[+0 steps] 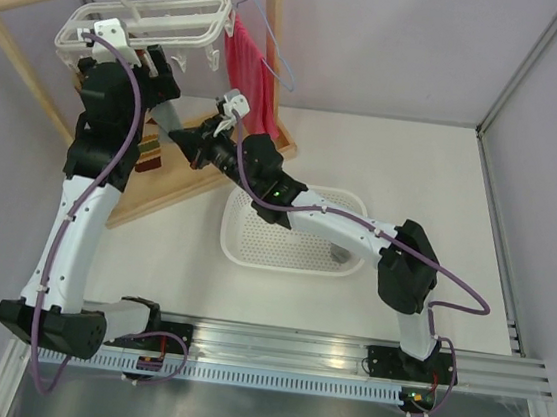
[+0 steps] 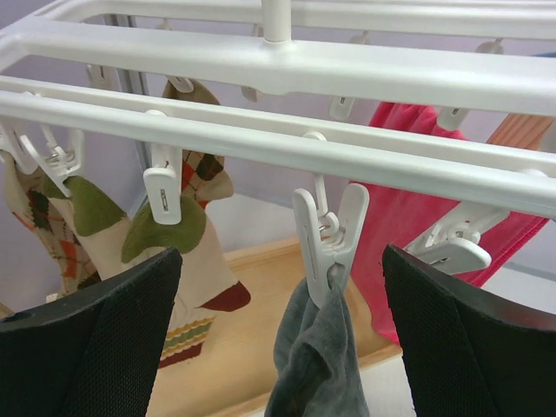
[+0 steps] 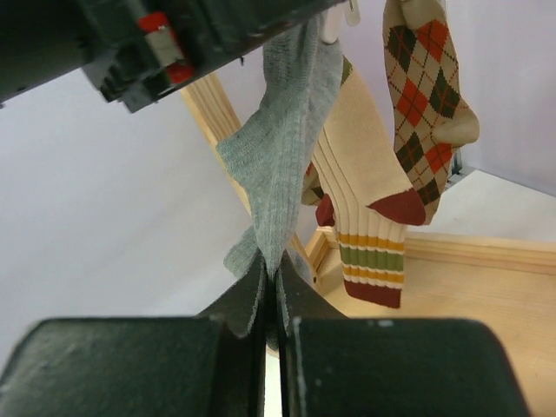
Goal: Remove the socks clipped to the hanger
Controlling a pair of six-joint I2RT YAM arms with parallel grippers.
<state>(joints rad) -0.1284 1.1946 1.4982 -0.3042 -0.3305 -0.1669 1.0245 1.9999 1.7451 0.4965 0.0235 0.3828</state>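
The hanger is glossy smooth plastic, the grey sock ribbed cloth, the fingers matt

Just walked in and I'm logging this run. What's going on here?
The right gripper is shut on the lower end of a grey sock that hangs from a clip on the hanger. The left gripper is open, with a finger on either side of that clip, not yet squeezing it. Argyle socks are clipped alongside.
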